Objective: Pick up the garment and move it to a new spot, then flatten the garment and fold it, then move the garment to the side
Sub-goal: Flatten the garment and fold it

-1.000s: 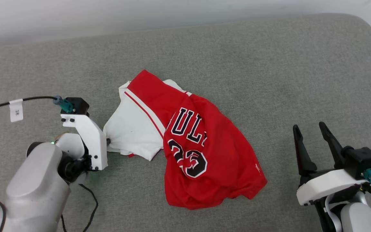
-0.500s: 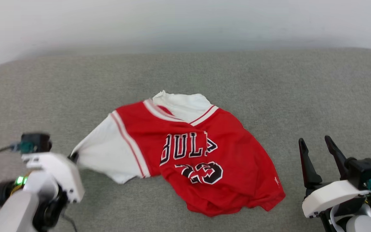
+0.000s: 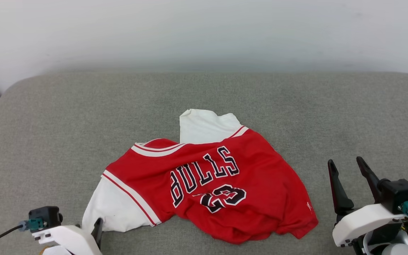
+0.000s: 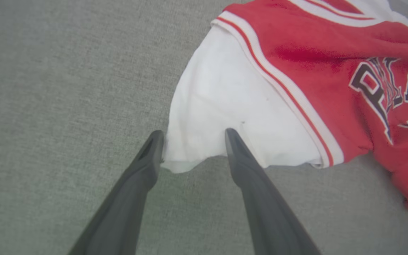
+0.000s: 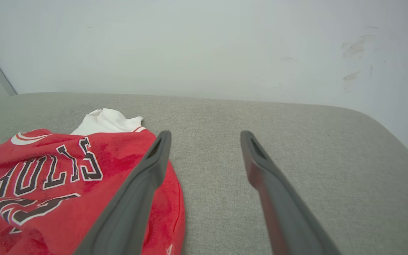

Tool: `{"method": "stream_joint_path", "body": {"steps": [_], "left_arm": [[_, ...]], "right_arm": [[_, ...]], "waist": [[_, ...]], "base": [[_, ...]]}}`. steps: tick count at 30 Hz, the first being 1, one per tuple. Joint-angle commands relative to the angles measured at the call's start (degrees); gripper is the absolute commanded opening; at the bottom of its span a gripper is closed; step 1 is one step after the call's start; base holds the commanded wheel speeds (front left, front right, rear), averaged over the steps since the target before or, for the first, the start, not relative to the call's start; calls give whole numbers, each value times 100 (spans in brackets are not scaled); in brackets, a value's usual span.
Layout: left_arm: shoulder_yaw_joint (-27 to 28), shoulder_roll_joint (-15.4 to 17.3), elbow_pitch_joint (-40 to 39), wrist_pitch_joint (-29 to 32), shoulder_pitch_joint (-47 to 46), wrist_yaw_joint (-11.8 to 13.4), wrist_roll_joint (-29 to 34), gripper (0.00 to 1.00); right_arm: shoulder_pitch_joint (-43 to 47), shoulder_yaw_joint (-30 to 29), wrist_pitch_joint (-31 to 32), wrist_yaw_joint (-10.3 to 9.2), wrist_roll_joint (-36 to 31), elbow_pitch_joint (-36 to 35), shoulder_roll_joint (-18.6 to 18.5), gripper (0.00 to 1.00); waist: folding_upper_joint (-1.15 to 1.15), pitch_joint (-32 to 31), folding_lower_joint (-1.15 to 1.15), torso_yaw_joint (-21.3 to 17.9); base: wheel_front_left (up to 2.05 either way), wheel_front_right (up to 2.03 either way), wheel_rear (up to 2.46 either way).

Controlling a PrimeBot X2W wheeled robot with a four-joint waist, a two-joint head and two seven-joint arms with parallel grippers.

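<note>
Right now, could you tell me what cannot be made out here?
- Left wrist view: whether the white sleeve edge touches the open fingers of the left gripper.
- Head view: the left gripper is mostly cut off by the bottom edge.
- Right wrist view: part of the shirt, covered by a finger of the right gripper and cut by the left and bottom edges.
- All views: the shirt's back, lying underneath.

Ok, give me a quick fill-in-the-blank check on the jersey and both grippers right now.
The number on the front of the garment is ____. The left gripper, jaws open, has the edge of the ____ sleeve between its fingertips. The right gripper stands ____, apart from the garment.
Missing words: 23; white; open.
</note>
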Motion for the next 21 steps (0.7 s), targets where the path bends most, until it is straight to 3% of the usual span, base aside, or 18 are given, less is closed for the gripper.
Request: {"method": "stream_joint_path", "body": {"steps": [1, 15, 21], "left_arm": [[-19, -30, -72, -223, -115, 38, 149, 100], [-342, -379, -914, -2245, -534, 198, 1412, 100], [-528, -554, -1066, -2546, -578, 182, 1603, 100]], "right_arm": [[99, 0, 31, -4, -38, -35, 3, 100], [238, -27, 185, -4, -27, -131, 3, 100], [11, -138, 318, -4, 110, 13, 4, 100]], "waist": [[0, -88, 0, -9], [0, -370, 0, -142], [0, -301, 0, -57]], "base": [[0, 0, 0], [0, 0, 0], [0, 0, 0]]}}
